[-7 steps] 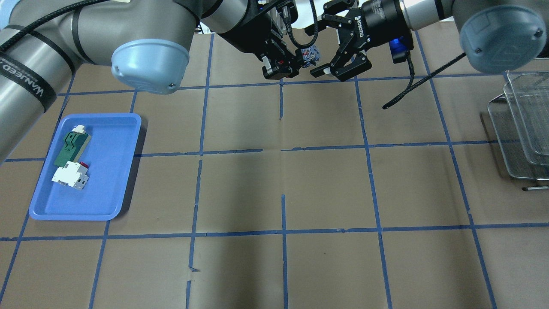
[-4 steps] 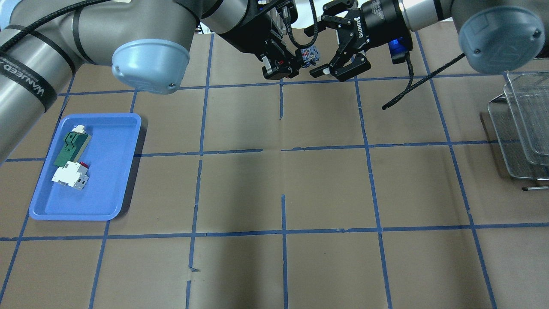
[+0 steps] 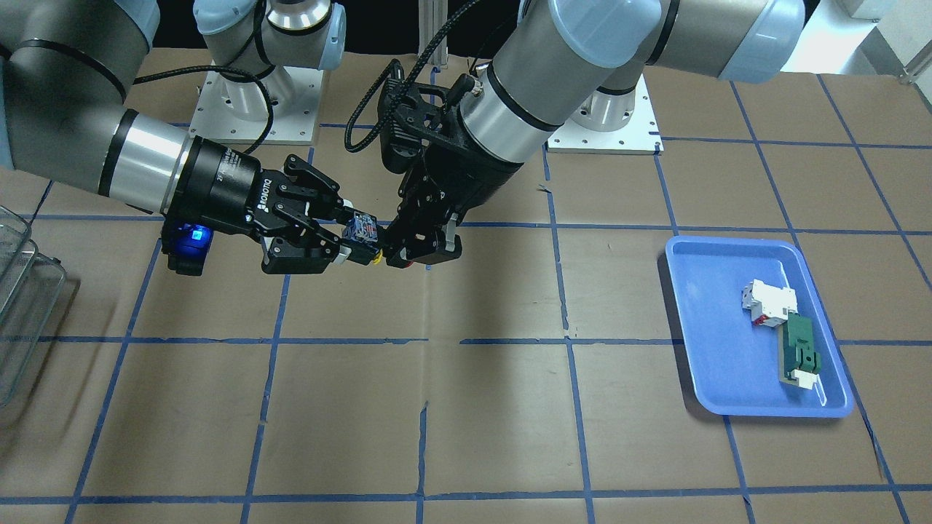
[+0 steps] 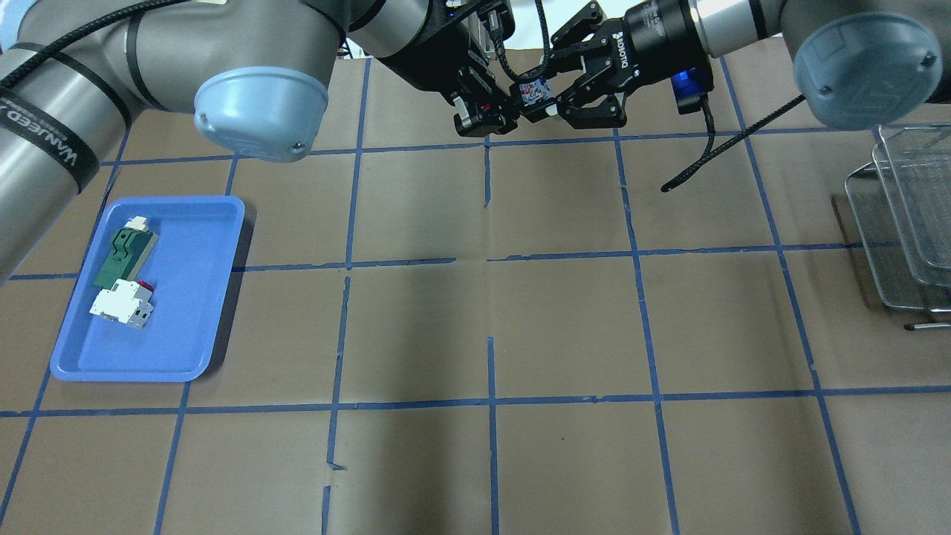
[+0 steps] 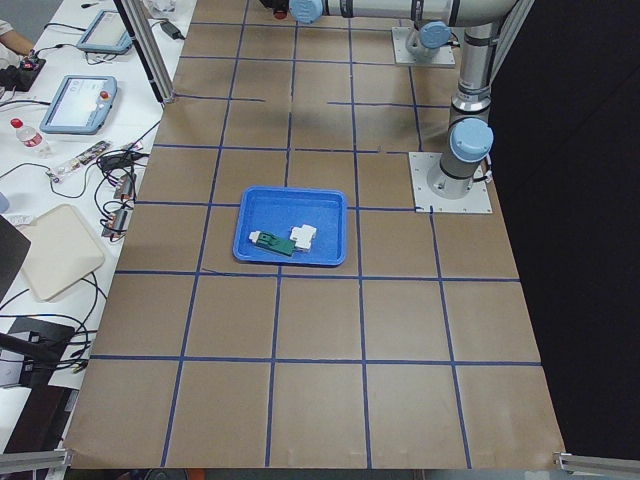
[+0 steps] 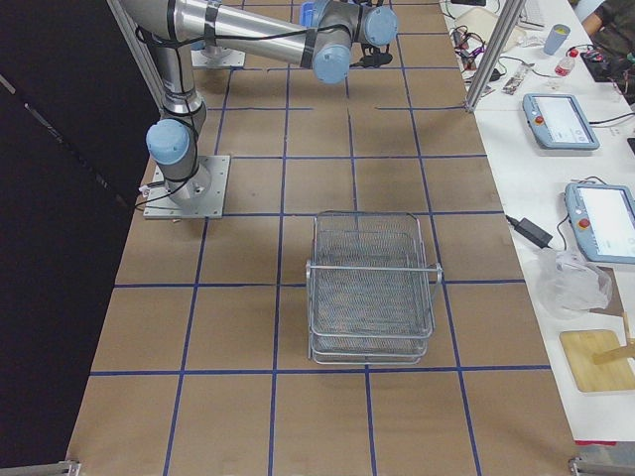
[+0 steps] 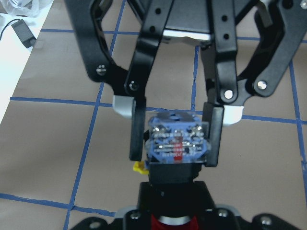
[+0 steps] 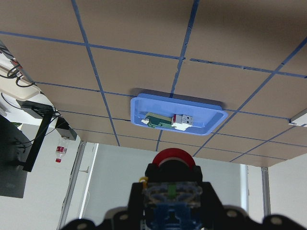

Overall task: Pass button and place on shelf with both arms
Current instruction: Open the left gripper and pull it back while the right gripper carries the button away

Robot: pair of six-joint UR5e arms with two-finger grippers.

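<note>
The button [image 4: 532, 92] hangs in the air over the far middle of the table, between the two grippers. My left gripper [image 4: 513, 110] is shut on its black collar and red cap end. My right gripper [image 4: 546, 95] has its fingers [image 7: 137, 136] pressed against both sides of the bluish block base [image 7: 176, 140]. The front view shows the same: right gripper [image 3: 353, 234], button [image 3: 362, 231], left gripper [image 3: 397, 255]. The shelf [image 4: 914, 215] stands at the table's right edge, apart from both arms; it also shows in the exterior right view [image 6: 372, 288].
A blue tray [image 4: 186, 312] lies at the left and holds a white-and-red breaker block [image 4: 122, 306] and a green-and-white flat part [image 4: 122, 253]. The brown table carries a grid of blue tape lines. A black cable [image 4: 706, 160] hangs from the right wrist.
My right gripper has moved left onto the button and closed its open fingers around the block base. My left gripper has kept its hold and barely moved.
</note>
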